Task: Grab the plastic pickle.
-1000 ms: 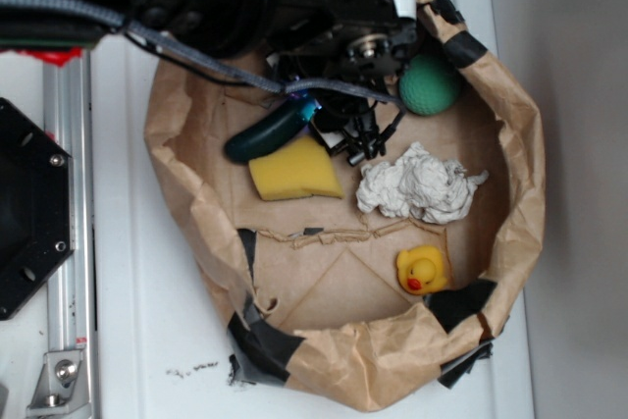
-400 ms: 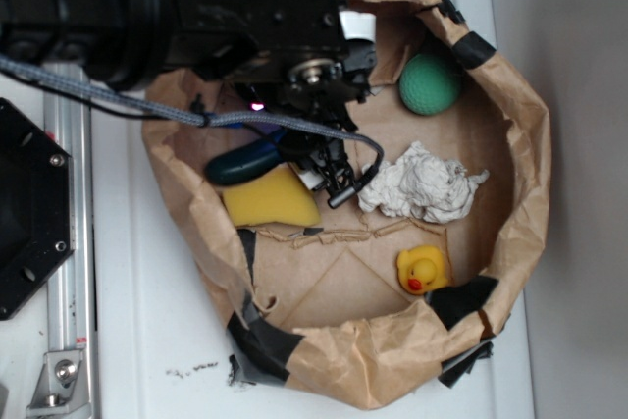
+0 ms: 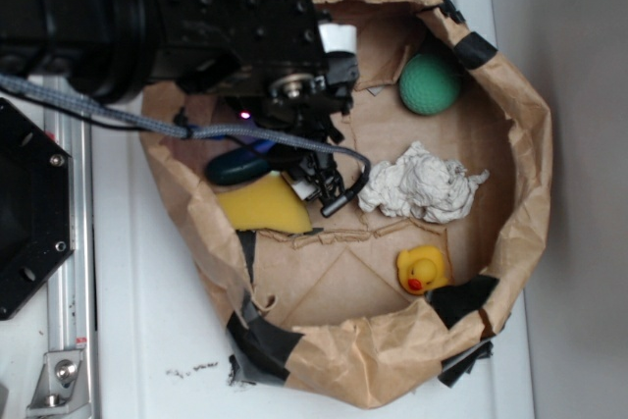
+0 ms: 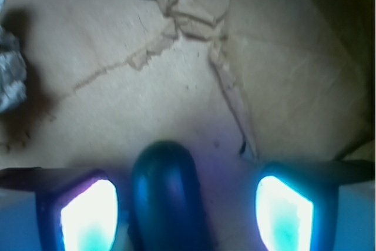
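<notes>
the plastic pickle (image 4: 167,195) sits right between the two glowing fingers (image 4: 88,216) in the wrist view, closer to the left-hand pad than the other one, with a clear gap on that far side, so the gripper (image 4: 182,213) is spread apart around it and not squeezing. rounded end pokes out past the fingertips. from the exterior camera the pickle (image 3: 235,166) shows as a dark green end sticking out from under the arm, lying on the floor of the brown paper bag (image 3: 510,233).

just beside the gripper (image 3: 319,183), touching the pickle's lower side, is the yellow sponge (image 3: 263,208). on the other side of the fingertips, near them, a crumpled white paper wad (image 3: 422,185). further off past the wad, a green dimpled ball (image 3: 430,83) by the bag wall, and a yellow rubber duck (image 3: 422,270) well apart near the taped edge. black tape (image 3: 263,339) patches the bag rim.
</notes>
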Available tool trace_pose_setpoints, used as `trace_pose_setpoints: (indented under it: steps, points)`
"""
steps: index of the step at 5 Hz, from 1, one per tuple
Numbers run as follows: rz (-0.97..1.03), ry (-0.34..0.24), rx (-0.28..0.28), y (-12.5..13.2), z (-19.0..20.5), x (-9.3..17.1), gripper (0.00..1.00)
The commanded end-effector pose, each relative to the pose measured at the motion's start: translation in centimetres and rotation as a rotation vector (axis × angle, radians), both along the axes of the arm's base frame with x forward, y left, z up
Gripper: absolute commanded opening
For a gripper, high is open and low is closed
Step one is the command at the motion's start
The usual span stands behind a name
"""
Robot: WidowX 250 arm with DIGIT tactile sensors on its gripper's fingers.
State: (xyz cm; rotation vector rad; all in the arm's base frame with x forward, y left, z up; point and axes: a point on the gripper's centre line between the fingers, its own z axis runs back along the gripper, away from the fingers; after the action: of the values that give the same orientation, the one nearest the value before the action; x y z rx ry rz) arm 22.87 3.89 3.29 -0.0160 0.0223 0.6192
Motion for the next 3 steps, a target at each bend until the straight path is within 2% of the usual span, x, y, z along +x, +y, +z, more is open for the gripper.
trace_pose_setpoints:
  steps: [1,3]
  points:
    - [-0.048,-0.007,0.014,-0.5,-0.7,-0.6,1.00]
    - [-0.101,0.036,0.036,-0.6,-2.7,-1.5,1.00]
